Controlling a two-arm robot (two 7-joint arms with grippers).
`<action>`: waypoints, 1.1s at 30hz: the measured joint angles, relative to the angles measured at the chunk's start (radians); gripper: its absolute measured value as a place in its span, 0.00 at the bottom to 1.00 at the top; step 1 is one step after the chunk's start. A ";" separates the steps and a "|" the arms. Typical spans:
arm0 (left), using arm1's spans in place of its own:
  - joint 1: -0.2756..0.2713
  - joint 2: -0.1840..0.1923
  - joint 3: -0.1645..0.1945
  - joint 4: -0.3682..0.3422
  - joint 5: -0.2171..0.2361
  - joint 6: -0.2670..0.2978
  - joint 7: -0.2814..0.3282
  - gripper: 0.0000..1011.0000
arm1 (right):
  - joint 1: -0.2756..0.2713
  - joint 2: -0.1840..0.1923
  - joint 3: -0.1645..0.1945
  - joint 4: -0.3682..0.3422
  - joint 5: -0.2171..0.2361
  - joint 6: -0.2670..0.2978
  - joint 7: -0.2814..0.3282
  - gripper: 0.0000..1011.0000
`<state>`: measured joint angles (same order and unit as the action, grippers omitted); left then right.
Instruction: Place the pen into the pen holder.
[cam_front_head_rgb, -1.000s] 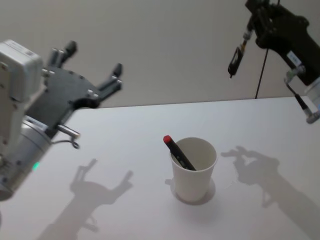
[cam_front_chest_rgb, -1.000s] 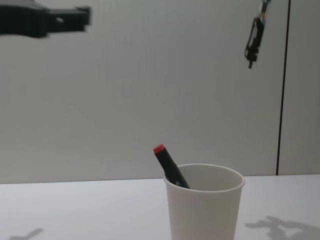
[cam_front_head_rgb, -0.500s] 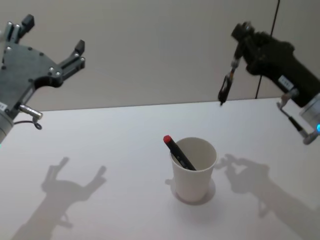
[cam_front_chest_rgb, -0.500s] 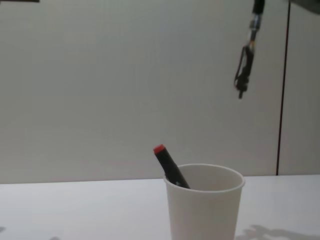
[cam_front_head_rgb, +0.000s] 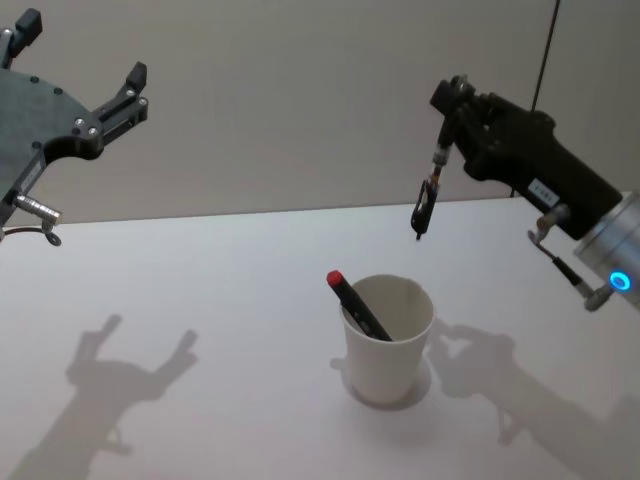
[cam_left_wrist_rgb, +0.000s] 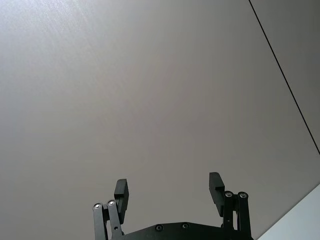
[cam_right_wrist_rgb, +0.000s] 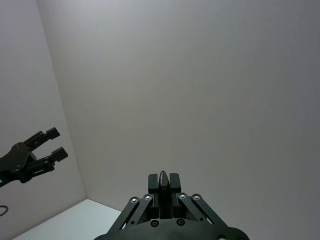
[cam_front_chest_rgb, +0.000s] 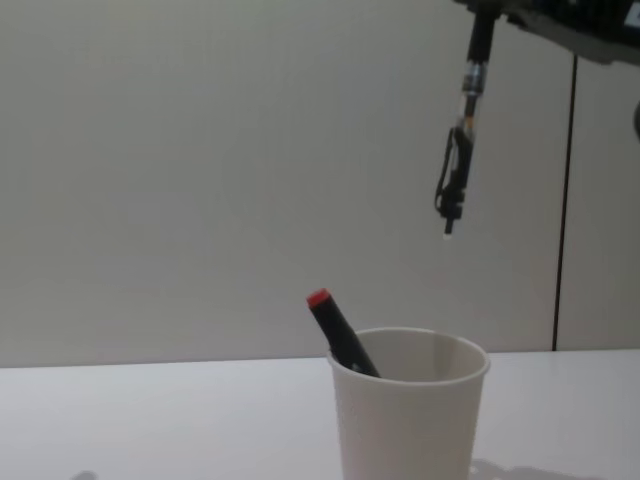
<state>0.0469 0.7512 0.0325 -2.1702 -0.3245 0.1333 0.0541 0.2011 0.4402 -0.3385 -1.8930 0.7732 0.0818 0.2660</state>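
Right end effector (cam_front_head_rgb: 447, 100) pinches a pen (cam_front_head_rgb: 428, 195) above the pen holder (cam_front_head_rgb: 388, 338) (left end effector (cam_front_head_rgb: 80, 70) spread)

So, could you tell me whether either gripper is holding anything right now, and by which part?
The right gripper holds a pen by its upper end, so it hangs tip-up above the pen holder. The left gripper is open and holds nothing.

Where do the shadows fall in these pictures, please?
Head view: the left hand throws a forked shadow on the table at lower left; the right hand, holding a pen, throws one right of the cup. Chest view: faint shadow beside the cup.
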 joint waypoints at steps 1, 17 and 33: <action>0.000 0.001 -0.001 0.000 0.000 0.000 0.000 0.99 | 0.000 -0.002 -0.002 0.002 -0.005 -0.002 0.000 0.12; 0.001 0.010 -0.010 -0.003 -0.001 0.002 0.004 0.99 | 0.013 -0.042 -0.040 0.064 -0.092 -0.020 0.054 0.12; 0.002 0.012 -0.012 -0.005 0.000 0.003 0.006 0.99 | -0.006 -0.047 -0.068 0.080 -0.110 0.025 0.075 0.12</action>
<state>0.0485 0.7635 0.0206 -2.1749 -0.3249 0.1363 0.0602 0.1955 0.3931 -0.4065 -1.8129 0.6629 0.1069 0.3411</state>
